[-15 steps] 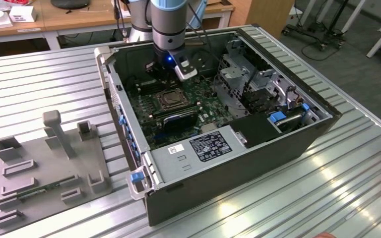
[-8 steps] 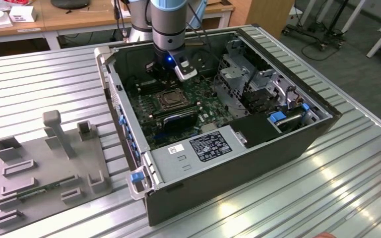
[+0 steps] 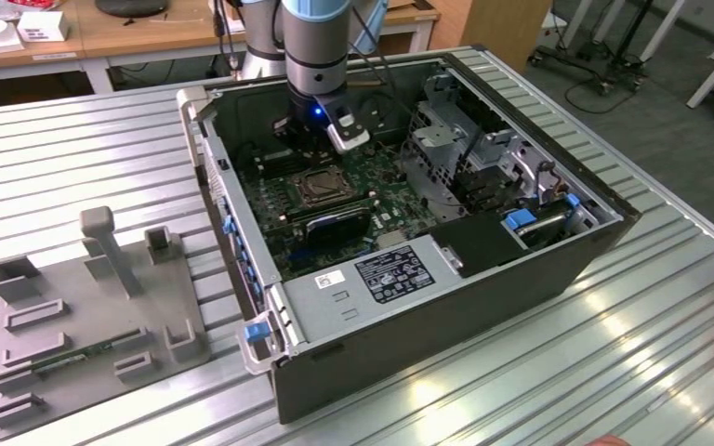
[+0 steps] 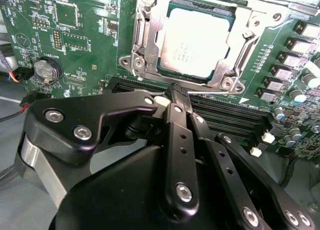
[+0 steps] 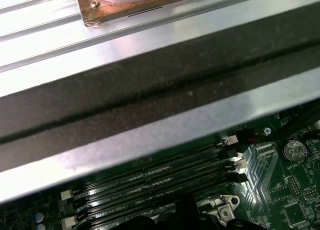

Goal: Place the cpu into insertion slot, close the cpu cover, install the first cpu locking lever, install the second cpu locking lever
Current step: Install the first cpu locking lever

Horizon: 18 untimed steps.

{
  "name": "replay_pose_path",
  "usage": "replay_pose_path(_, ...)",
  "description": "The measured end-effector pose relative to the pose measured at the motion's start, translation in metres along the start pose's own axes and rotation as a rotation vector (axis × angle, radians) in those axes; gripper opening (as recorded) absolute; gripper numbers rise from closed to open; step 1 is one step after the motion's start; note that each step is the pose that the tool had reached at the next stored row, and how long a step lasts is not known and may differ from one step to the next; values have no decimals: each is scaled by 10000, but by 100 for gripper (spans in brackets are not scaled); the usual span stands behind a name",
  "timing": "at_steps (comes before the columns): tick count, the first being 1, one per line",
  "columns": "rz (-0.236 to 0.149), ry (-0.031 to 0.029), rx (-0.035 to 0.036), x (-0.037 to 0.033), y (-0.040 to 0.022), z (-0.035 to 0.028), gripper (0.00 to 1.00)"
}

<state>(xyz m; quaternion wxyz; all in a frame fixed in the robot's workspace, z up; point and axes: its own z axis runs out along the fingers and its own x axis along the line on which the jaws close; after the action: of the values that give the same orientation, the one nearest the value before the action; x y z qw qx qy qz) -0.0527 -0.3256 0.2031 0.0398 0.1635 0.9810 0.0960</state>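
In the second wrist view the pale silver cpu lies flat in the insertion slot. The silvery cpu cover lies down around it as a frame. My gripper hangs just beside the socket, over the black memory slots. Its black fingers are pressed together and hold nothing. In the exterior view my gripper reaches down into the open computer case, just behind the insertion slot on the green motherboard. In the first wrist view the dark gripper sits over the memory slots.
The case's metal walls ring the motherboard, with a drive cage at the exterior view's right. A coin battery sits on the board. A grey fixture plate with upright holders lies on the ribbed table.
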Motion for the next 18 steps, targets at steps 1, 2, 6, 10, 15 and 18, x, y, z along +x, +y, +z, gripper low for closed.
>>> replay_pose_path(1,-1,-1,5,0,0,0,10)
replay_pose_path(2,-1,-4,5,0,-1,4,10)
replay_pose_path(6,-5,-13,34,1,-3,17,10)
replay_pose_path(10,-8,-24,68,1,-7,33,10)
replay_pose_path(15,-15,-43,124,2,-11,52,10)
replay_pose_path(18,-16,-45,135,2,-11,52,10)
